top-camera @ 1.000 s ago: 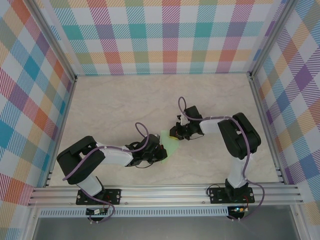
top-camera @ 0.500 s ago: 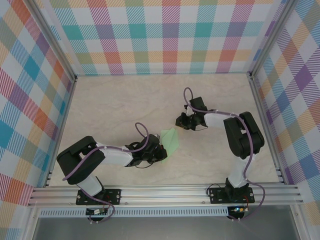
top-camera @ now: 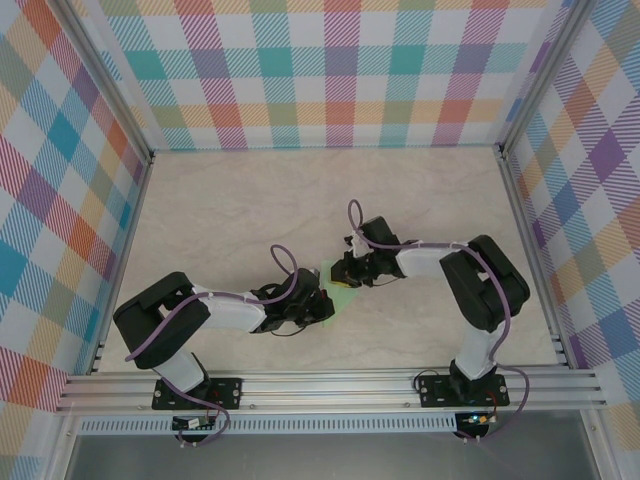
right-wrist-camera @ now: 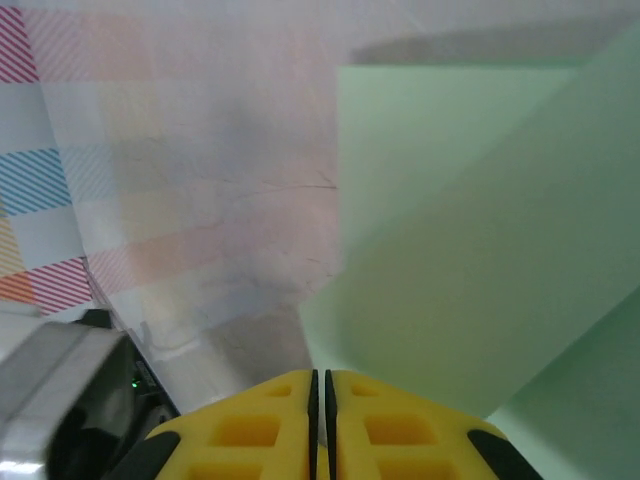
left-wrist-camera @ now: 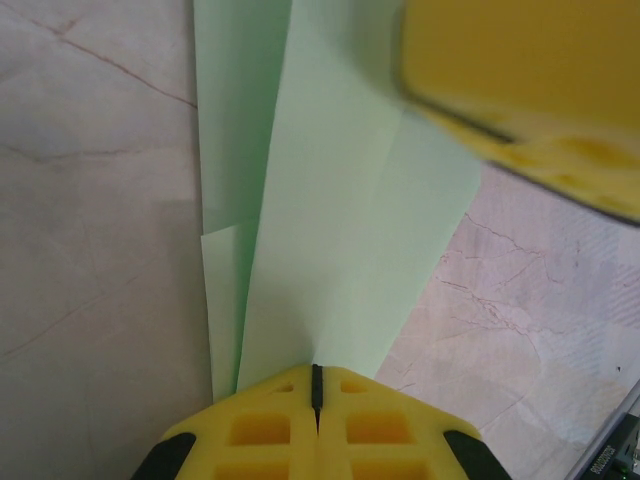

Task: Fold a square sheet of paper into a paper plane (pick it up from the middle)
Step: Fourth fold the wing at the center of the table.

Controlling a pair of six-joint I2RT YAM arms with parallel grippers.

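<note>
Mid-fold: the paper [top-camera: 341,294], already creased into narrow layers, lies at the centre of the top view. The left gripper [top-camera: 320,302], jaws together, sits on its lower-left edge. The right gripper [top-camera: 345,274], jaws together too, meets its upper end. Whether either pinches paper I cannot tell. Next, I judge, the right should press the upper fold flat while the left pins the paper.

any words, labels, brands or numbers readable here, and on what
None can be read. The green paper is plain; the left claw and right claw carry no marking; the walls show only plaid. Any print on the small boards by the arm bases is too small to tell.
</note>
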